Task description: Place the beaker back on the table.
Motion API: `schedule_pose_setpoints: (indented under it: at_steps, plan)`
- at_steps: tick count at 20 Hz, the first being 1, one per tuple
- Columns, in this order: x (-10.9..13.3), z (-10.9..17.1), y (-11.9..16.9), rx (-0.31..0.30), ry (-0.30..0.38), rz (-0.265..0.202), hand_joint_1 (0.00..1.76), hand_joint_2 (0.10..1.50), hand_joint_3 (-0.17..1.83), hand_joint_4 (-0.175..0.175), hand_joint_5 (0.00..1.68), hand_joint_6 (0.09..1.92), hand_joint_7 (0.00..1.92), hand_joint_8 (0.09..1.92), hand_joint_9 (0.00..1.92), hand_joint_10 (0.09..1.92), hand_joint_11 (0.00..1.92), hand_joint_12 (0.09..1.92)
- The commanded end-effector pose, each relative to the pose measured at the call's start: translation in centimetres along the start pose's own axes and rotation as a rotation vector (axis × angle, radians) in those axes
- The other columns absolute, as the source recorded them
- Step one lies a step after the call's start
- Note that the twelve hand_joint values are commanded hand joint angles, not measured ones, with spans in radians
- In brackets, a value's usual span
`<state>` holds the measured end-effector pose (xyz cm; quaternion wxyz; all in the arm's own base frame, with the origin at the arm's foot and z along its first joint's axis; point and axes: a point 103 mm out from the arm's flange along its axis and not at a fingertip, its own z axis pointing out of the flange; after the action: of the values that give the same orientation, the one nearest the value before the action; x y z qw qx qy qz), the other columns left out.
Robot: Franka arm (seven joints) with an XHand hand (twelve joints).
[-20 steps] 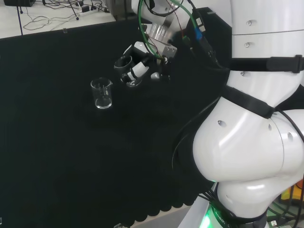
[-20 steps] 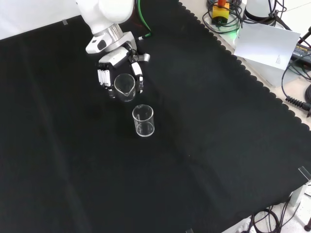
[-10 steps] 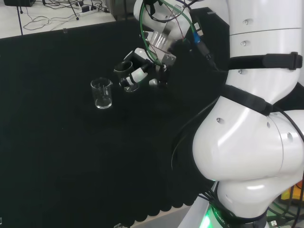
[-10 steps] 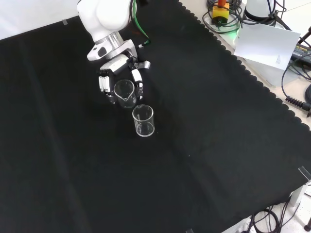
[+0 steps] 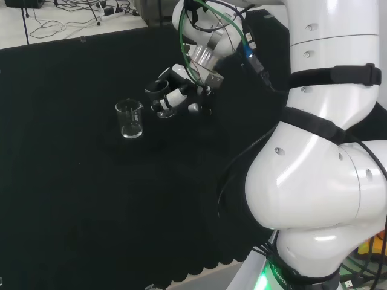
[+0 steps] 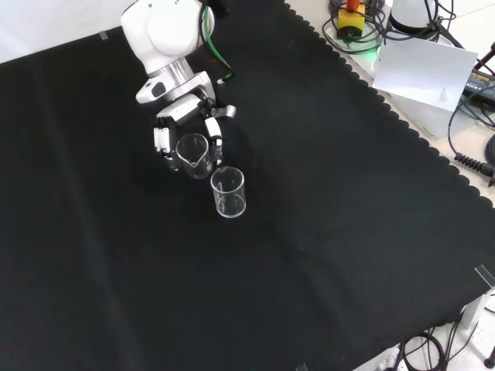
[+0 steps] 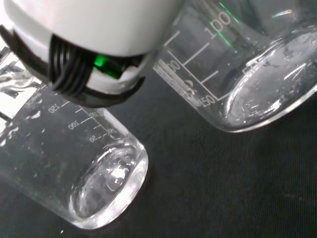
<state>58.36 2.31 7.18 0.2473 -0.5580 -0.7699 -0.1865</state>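
Fingers (image 6: 210, 127) of my hand (image 6: 183, 124) curl round the beaker (image 6: 193, 154), just beside a second beaker (image 6: 228, 192) standing on the black cloth (image 6: 325, 255).

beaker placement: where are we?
Done: nothing set down yet. In hand: the hand has its fingers curled round a beaker, right beside a second beaker that stands upright on the cloth. Whether the held one's base touches the cloth, the views don't settle. Left: seat it upright clear of the other beaker, open the fingers, withdraw.
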Motion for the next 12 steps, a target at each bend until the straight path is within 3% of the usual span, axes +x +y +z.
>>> schedule_pose_setpoints:
  at_steps: [1, 4, 12]
  plan:
    - [-0.1, 0.3, 0.1, 0.003, 0.000, 0.010, 1.30, 0.59, 0.76, -0.046, 1.24, 0.71, 1.39, 0.59, 1.26, 0.57, 1.01, 0.98]
    - [-0.8, 0.2, 0.4, 0.012, 0.016, 0.015, 1.30, 0.56, 0.80, -0.014, 1.25, 0.71, 1.41, 0.57, 1.26, 0.56, 1.02, 0.98]
    - [-1.7, 0.6, 0.4, 0.015, 0.013, 0.030, 1.30, 0.56, 0.80, 0.000, 1.25, 0.70, 1.41, 0.57, 1.26, 0.55, 1.02, 0.98]
